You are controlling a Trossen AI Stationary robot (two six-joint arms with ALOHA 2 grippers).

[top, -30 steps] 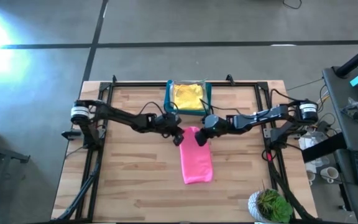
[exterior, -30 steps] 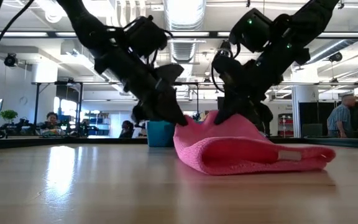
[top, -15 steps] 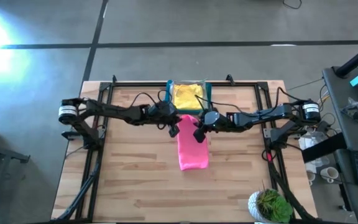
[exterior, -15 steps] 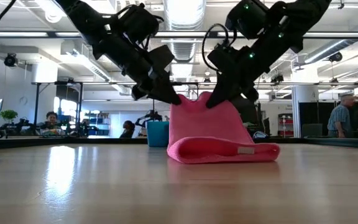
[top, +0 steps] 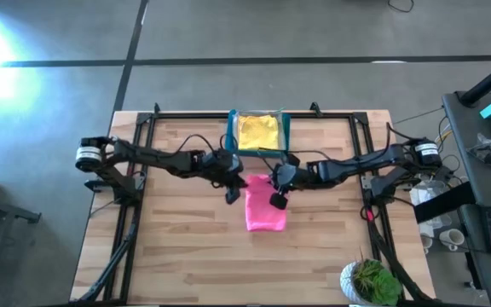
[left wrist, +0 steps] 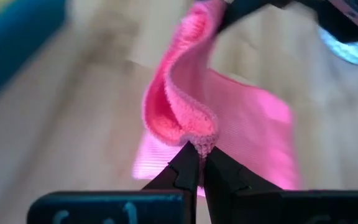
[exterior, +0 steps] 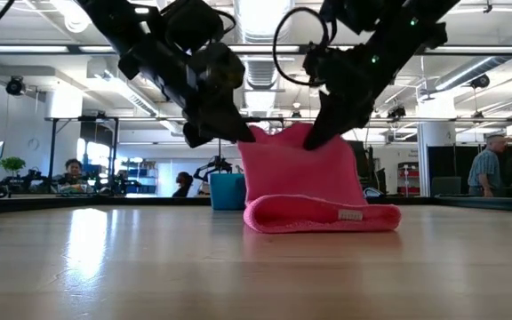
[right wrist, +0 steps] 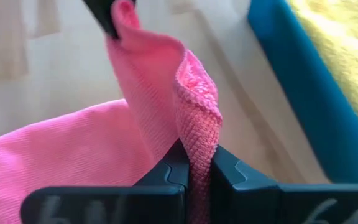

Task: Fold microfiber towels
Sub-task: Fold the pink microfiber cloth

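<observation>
We note the soft pink microfiber towel [top: 265, 209] mid-table, just in front of the blue plastic bin [top: 231, 132] holding a yellow cloth [top: 257, 130]. Left gripper [left wrist: 201, 163] and right gripper [right wrist: 194, 163] each pinch a raised corner — fold in progress. Next: carry both corners over the resting half, matching edges.

Pink towel's raised edge masks both claw tips

From above, the left claw [top: 233, 189] and right claw [top: 277, 194] hide the pink towel's [top: 264, 215] lifted corners; the blue bin [top: 231, 130] leaves the yellow towel [top: 257, 131] in plain view, and the potted plant [top: 370, 282] is cut by the picture's edge.
</observation>
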